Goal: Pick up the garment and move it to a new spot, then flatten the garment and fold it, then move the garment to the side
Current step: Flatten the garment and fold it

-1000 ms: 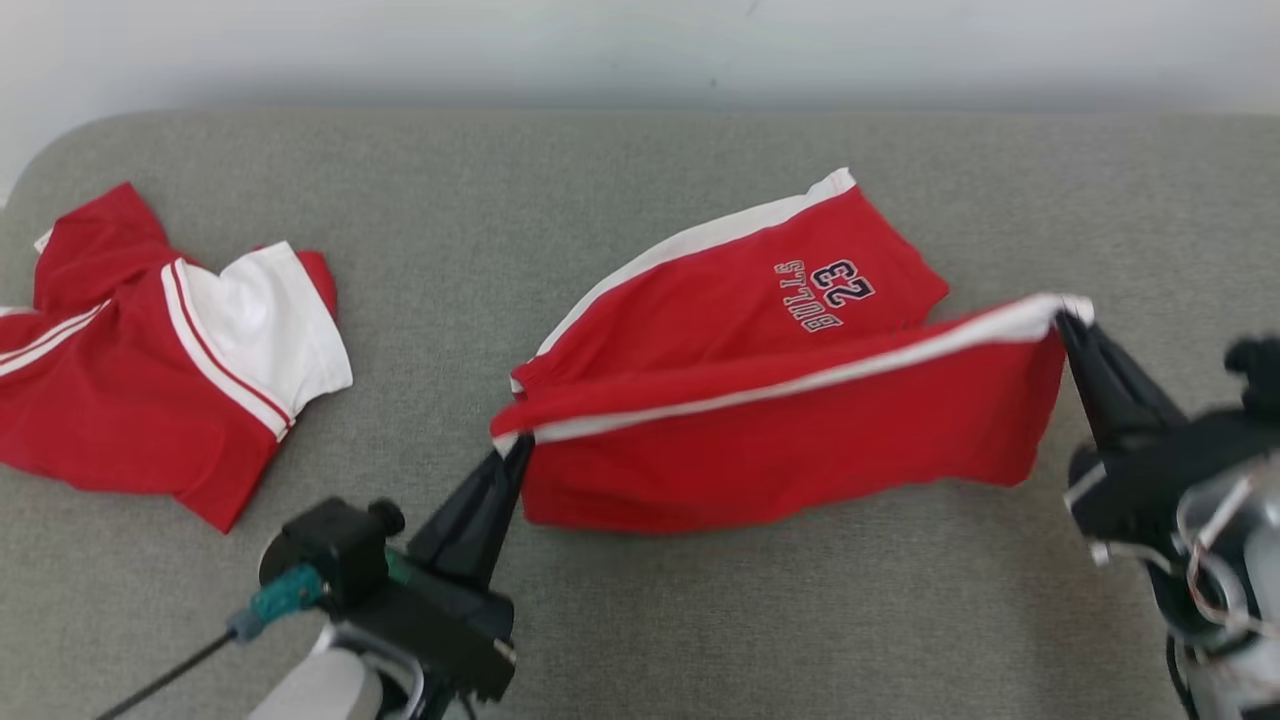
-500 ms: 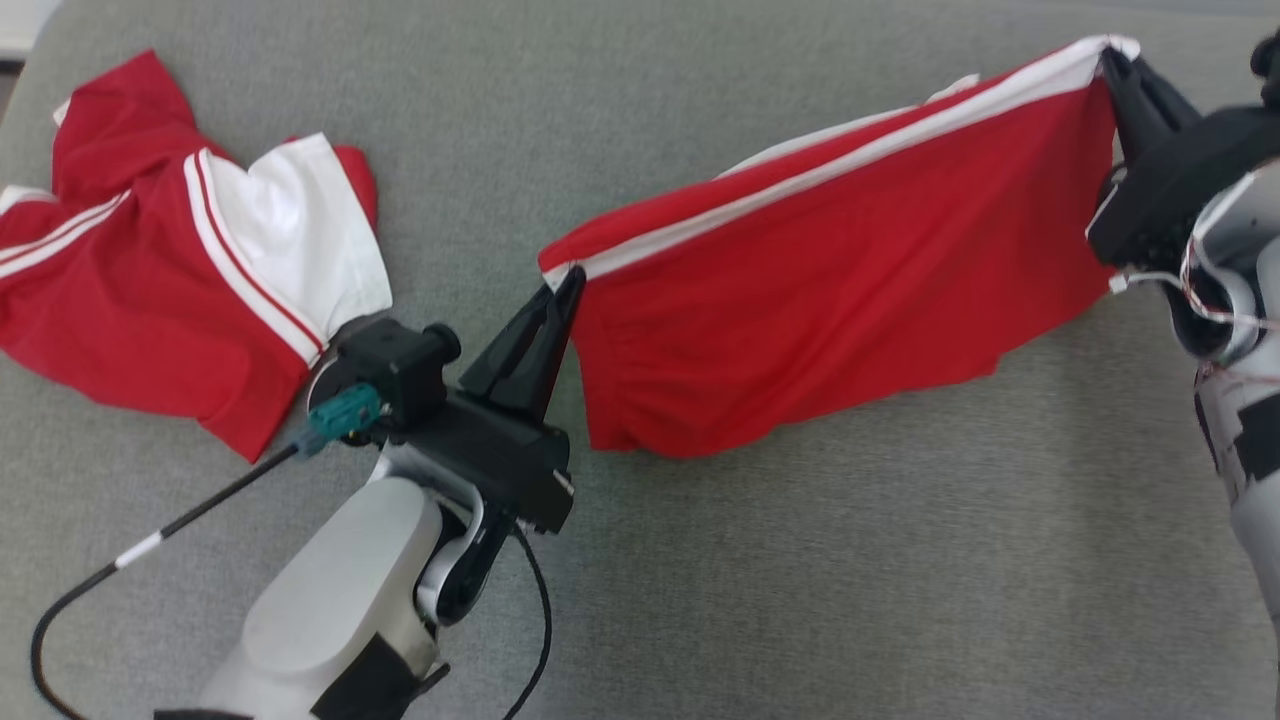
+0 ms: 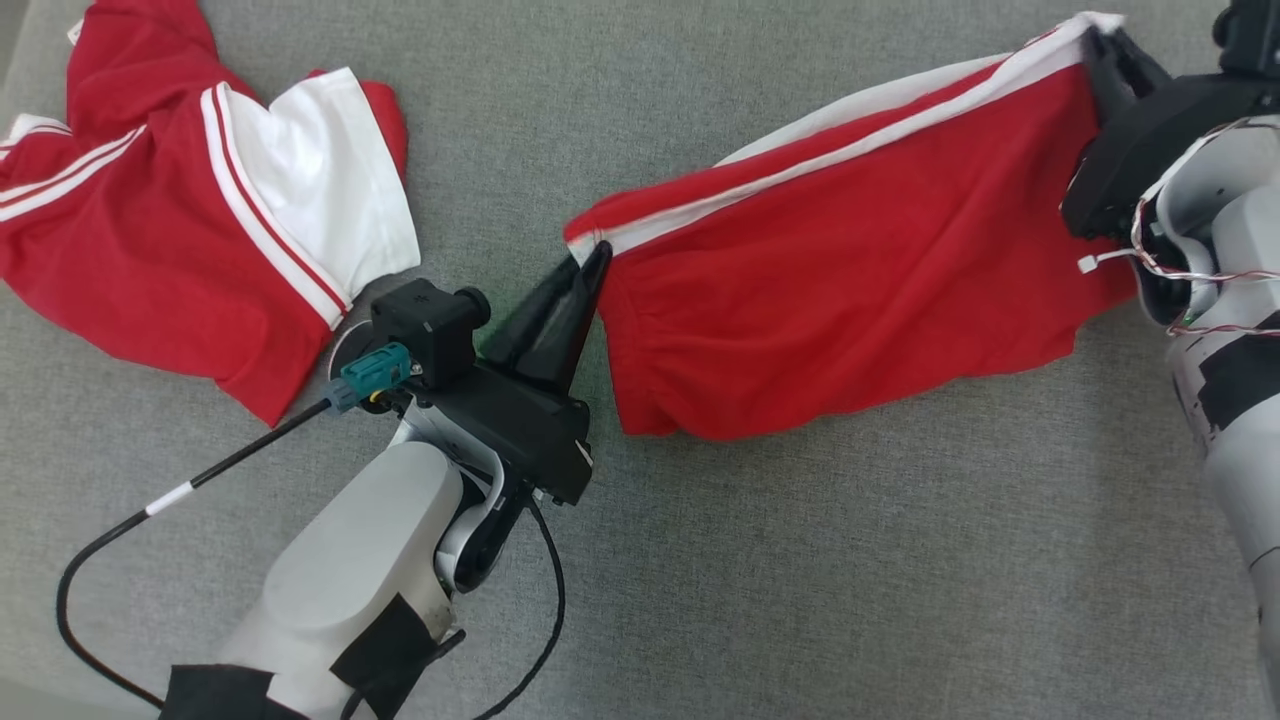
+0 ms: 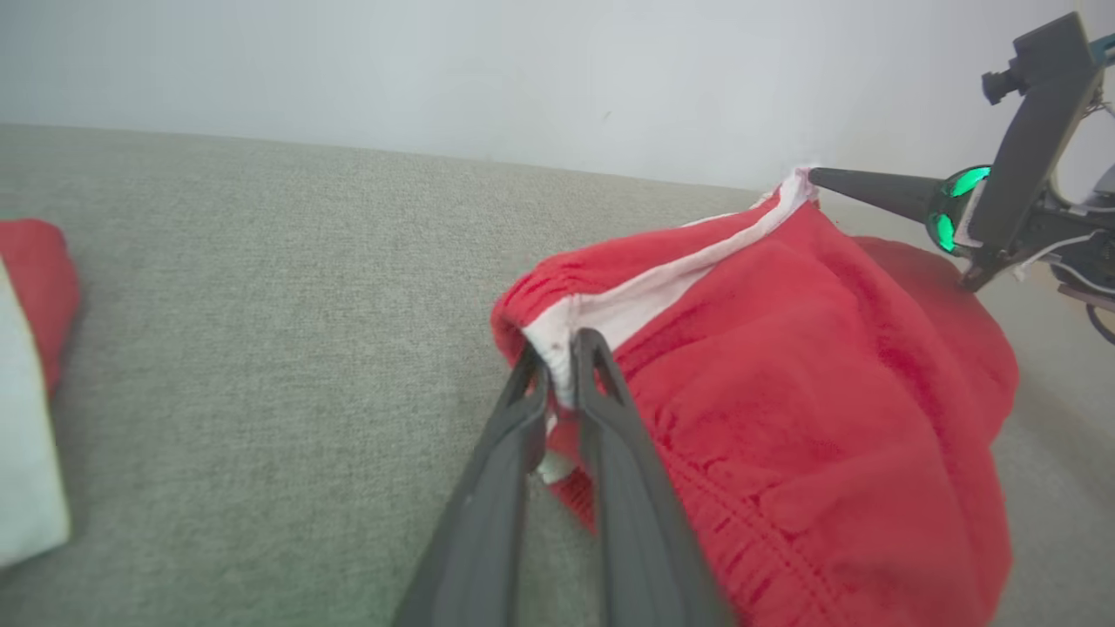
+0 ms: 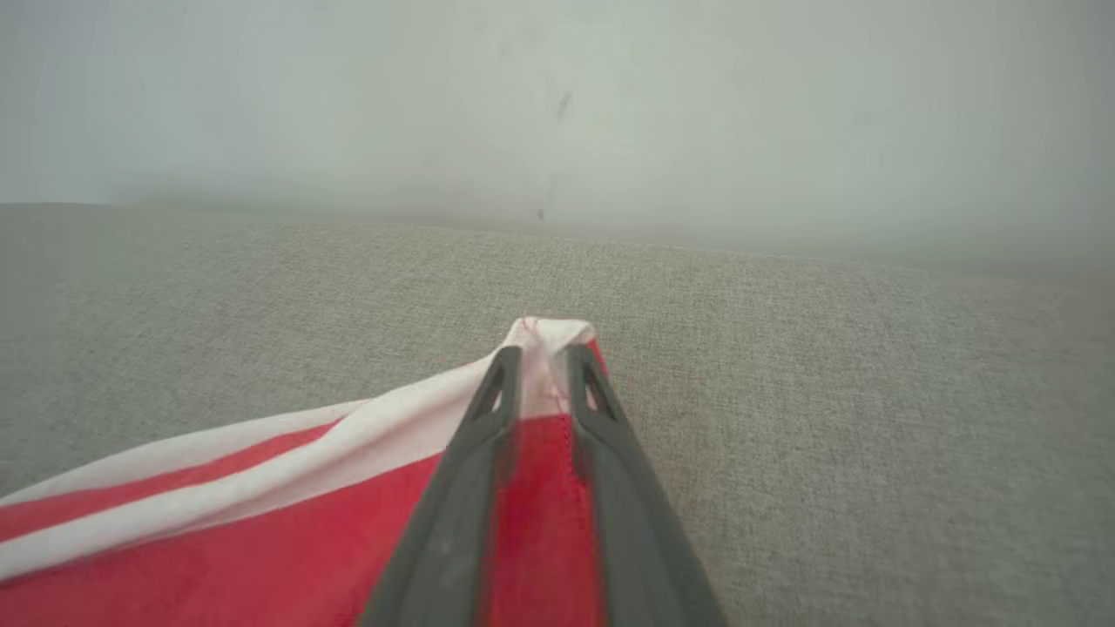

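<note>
The garment (image 3: 850,260) is a pair of red shorts with a white side stripe, stretched in the air between both grippers above the grey surface. My left gripper (image 3: 598,255) is shut on the waistband corner, with the white-edged cloth pinched between its fingers (image 4: 557,366). My right gripper (image 3: 1100,40) is shut on the white-striped hem corner at the upper right, which pokes out past its fingertips (image 5: 549,348). In the left wrist view the right gripper (image 4: 814,174) shows at the far end of the shorts (image 4: 784,392). The lower edge hangs loose.
A red and white shirt (image 3: 200,200) lies crumpled at the upper left of the grey padded surface (image 3: 800,560). A black cable (image 3: 200,480) trails from my left wrist. A pale wall (image 4: 523,70) rises behind the surface.
The head camera has tilted down, so the wall has left the view. Both grippers have lowered the shorts, and the printed leg that lay behind is now hidden.
</note>
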